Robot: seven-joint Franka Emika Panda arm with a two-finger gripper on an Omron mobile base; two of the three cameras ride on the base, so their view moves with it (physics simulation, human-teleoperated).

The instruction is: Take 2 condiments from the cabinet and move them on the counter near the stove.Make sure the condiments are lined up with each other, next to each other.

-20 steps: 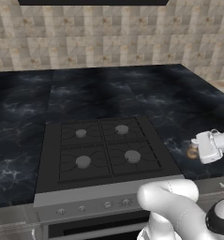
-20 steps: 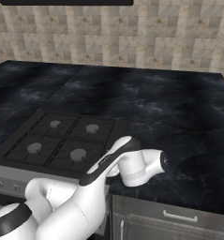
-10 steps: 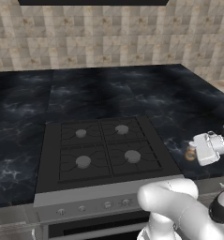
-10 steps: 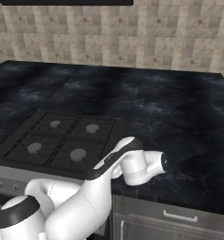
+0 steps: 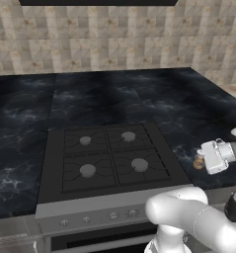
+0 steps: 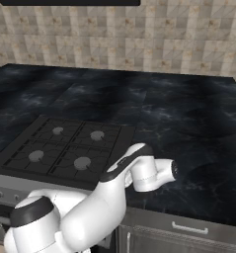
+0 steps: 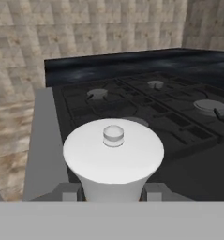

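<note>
The bottle (image 7: 113,157), white cap toward the hand camera, sits clamped in the hand (image 5: 204,160) over the tabletop (image 5: 203,123) at the stove's (image 5: 107,158) right edge. It looks light, rigid and slick, so a grip on the body below the cap suits it. Since a second ago the hand has crept slightly toward the stove.

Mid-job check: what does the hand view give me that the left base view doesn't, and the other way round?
Hand view: the bottle close up, its white cap towards the camera, gripped between the end effector's finger tips, looking low across the stove.
Left base view: the end effector from outside, low over the counter beside the stove's right edge, an orange-brown bit of the bottle at its tip, plus the knob row.
Both: the burners, black counter and tiled wall.
</note>
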